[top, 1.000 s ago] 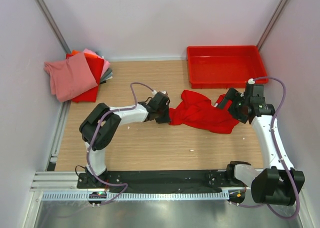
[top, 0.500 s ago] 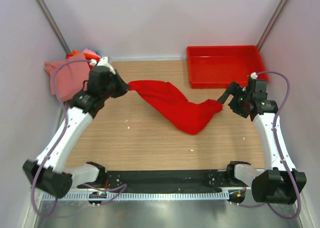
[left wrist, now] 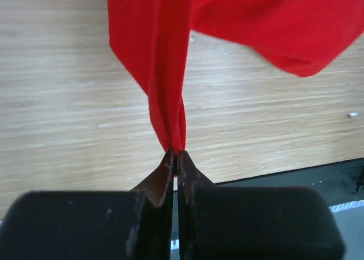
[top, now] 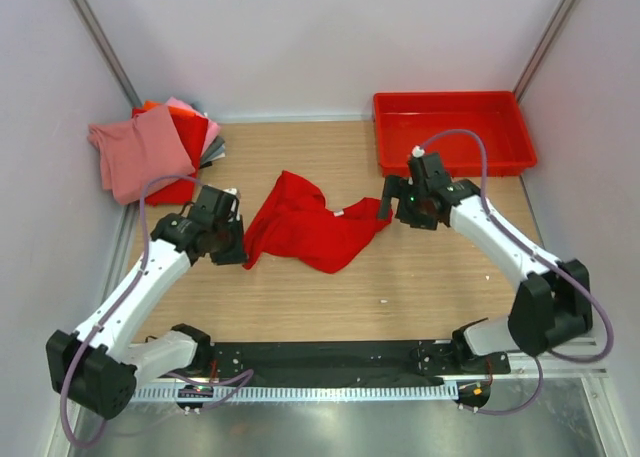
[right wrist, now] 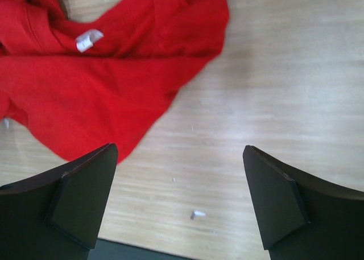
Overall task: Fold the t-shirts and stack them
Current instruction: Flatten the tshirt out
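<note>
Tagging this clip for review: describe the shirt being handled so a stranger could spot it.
On the wooden table, look between the red tray at back right and the folded pile at back left. The red t-shirt lies crumpled and unfolded, its edge pinched in the left gripper.

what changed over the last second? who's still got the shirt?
The left end effector swung out left, then came back nearer, still shut on the red shirt. The right end effector moved in toward the centre, open. The shirt went from stretched to a slack heap. Unchanged: folded stack, tray.
</note>
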